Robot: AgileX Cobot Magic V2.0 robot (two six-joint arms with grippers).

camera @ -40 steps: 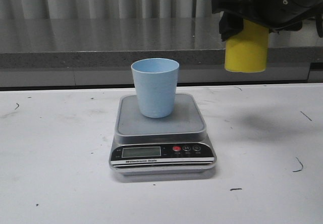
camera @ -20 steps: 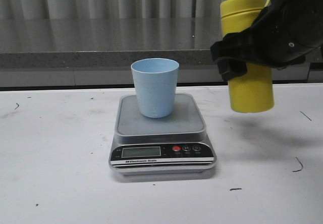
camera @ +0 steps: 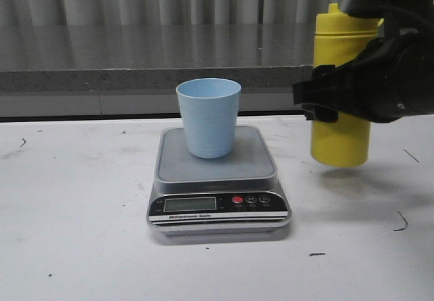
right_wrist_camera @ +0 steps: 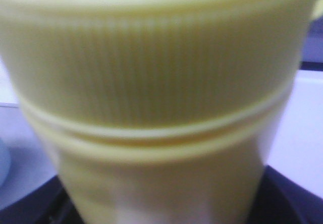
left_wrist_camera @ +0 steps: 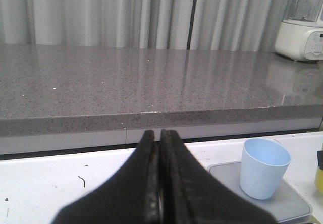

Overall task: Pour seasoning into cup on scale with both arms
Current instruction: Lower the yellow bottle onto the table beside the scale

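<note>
The light blue cup (camera: 209,116) stands upright on the silver scale (camera: 218,179) at the middle of the white table. To its right, the yellow seasoning bottle (camera: 341,138) hangs upright with its base just over the table; I cannot tell if it touches. My right gripper (camera: 339,103) is shut on the bottle's middle. The bottle's ribbed cap (right_wrist_camera: 156,72) fills the right wrist view. My left gripper (left_wrist_camera: 160,135) is shut and empty, left of the cup (left_wrist_camera: 264,167) and the scale (left_wrist_camera: 298,206), and out of the front view.
A grey stone counter (camera: 135,57) with curtains behind it runs along the table's far edge. A white appliance (left_wrist_camera: 302,37) stands on that counter at the far right. The white table (camera: 74,206) carries small dark marks.
The right gripper has brought the yellow bottle down from high above the table to just over it, shifting slightly right. The cup and the scale have stayed put.
</note>
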